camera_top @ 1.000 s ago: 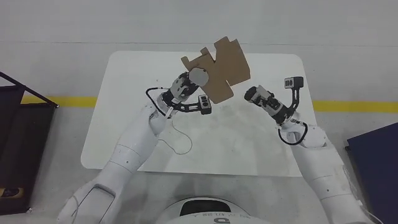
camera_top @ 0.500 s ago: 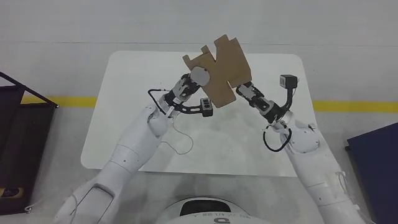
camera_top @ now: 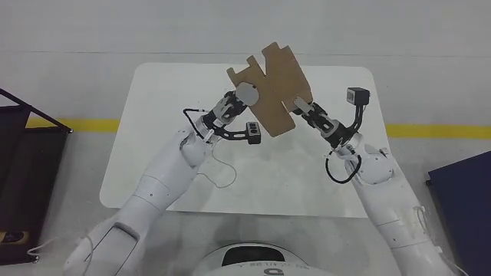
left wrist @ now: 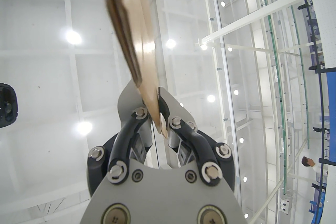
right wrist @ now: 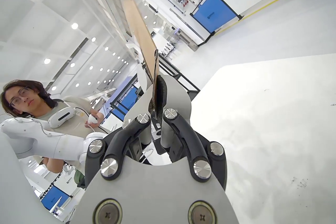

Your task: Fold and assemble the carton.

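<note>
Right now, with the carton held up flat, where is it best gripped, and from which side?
At its thin outer edges, edge-on from either side: the carton is a flat sheet, held up off the table. The left pincer pinches one edge, the right pincer the opposite one, leaving both faces free for folding.

Seen from above, the carton (camera_top: 272, 84) covers the lower fingertip of the right gripper (camera_top: 294, 106) and a patch of the table (camera_top: 169, 138) beneath it. In the left wrist view the carton (left wrist: 131, 25) is edge-on, blurred close to the lens and cut off by the picture's edge, so its flaps cannot be told apart. In the right wrist view the carton (right wrist: 141, 33) is again edge-on with both faces hidden, and the table (right wrist: 262, 117) runs off the frame.
</note>
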